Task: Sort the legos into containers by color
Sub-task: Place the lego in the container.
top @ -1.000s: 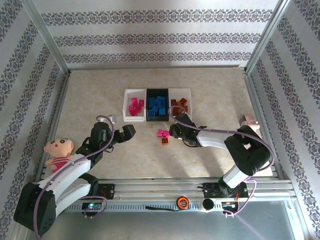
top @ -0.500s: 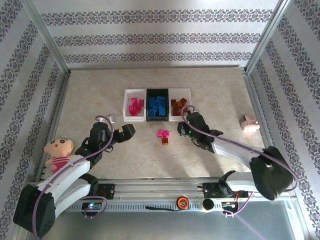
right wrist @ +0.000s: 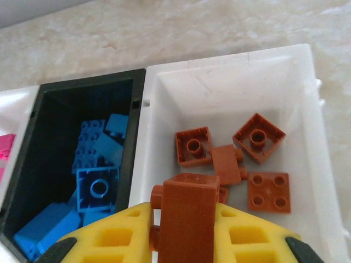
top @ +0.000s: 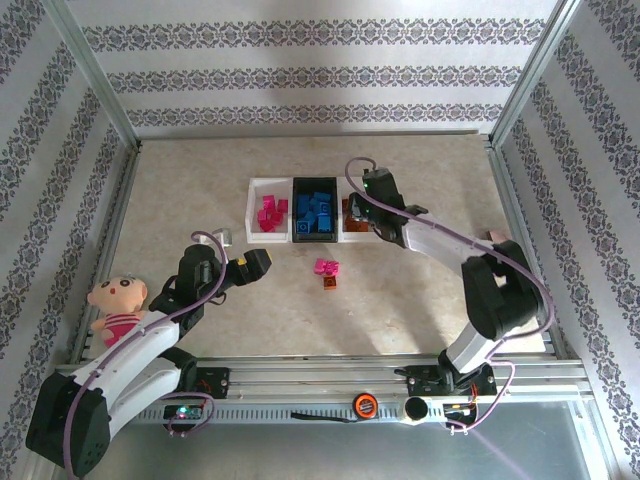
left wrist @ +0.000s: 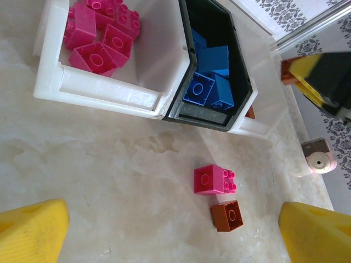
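My right gripper [top: 362, 208] hangs over the right white tray [top: 379, 192], shut on an orange-brown lego [right wrist: 188, 200] held between its yellow fingers [right wrist: 118, 233]. Below it, several orange-brown legos [right wrist: 258, 137] lie in that tray [right wrist: 219, 87]. Blue legos [right wrist: 97, 187] fill the black middle tray [top: 297, 236], and magenta legos [left wrist: 94, 57] fill the left white tray [left wrist: 98, 94]. On the table in front of the trays lie a magenta lego [left wrist: 210, 179] and an orange-brown lego [left wrist: 227, 215]. My left gripper [top: 257, 263] stands open to their left, its fingertips [left wrist: 33, 230] wide apart.
A doll [top: 118, 304] sits at the table's left front edge. A pale pink toy pig [top: 497, 238] lies at the right, partly behind my right arm. A small grey camera is mounted on my left arm. Metal frame rails border the table.
My right arm swung from beside the loose legos up to the right white tray, carrying an orange-brown lego. The left arm stayed still.
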Tool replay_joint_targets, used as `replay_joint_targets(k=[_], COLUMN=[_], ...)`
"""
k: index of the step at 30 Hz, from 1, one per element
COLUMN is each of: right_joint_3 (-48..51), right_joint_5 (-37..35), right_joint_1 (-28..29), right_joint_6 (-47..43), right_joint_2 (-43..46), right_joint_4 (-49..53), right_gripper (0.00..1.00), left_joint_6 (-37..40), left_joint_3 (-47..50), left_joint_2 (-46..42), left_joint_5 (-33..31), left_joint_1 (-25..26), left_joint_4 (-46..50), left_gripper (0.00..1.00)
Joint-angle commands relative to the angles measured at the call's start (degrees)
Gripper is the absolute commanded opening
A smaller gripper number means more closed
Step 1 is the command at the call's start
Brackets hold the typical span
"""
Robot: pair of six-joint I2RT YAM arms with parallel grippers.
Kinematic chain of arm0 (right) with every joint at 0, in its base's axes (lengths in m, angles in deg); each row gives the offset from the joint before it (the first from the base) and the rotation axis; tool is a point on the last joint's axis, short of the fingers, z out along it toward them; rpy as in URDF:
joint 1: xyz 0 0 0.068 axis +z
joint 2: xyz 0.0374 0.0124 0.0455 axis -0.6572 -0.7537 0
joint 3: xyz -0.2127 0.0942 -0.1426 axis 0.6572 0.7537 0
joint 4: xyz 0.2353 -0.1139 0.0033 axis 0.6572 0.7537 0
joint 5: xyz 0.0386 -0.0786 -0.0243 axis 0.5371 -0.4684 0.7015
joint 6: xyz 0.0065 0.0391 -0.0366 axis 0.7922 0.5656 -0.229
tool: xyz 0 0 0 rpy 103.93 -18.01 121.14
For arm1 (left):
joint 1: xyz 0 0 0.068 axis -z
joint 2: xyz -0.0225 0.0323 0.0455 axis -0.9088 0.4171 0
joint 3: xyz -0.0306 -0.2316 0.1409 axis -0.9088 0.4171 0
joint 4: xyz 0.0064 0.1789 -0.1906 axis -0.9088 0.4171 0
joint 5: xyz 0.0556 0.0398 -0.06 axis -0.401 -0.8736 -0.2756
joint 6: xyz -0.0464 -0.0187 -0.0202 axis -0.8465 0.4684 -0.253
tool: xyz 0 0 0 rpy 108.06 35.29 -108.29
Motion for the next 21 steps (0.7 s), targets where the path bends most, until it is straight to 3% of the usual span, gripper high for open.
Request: replay_joint_targets(k=[1, 5, 6, 14, 21], right_joint_3=[-5.07, -8.82, -9.19, -0.68, 13.81], right_joint_5=[0.73, 2.57, 2.79, 4.51, 4.29], right_joint_1=[-0.51, -1.38, -1.45, -0.68, 1.4], right_joint_6=[-1.53, -0.96, -0.79, -0.15, 1.83], right_joint_2=[-4.16, -6.93, -6.81, 2.55, 13.14], right_joint_4=[2.04, 2.21, 2.13, 0.22, -2.46], right_gripper=[0.28, 0.57, 0.6, 0.65, 0.66], left_joint_6=[2.04, 2.3, 2.33, 0.73, 8.62], left_joint_3=[-1.55, -1.91, -2.0, -3.46, -17.2], left_joint_2=[-0.39, 0.66, 1.05, 9.16, 27.63], left_joint_5=[0.83, 1.2, 1.29, 5.29, -1.2], left_joint_1=[0.46, 0.44, 0.49, 1.45, 14.29], left_joint_4=[0.06, 0.0, -0.01, -5.93, -1.85], left_gripper=[0.98, 0.98, 0.99, 0.94, 0.87])
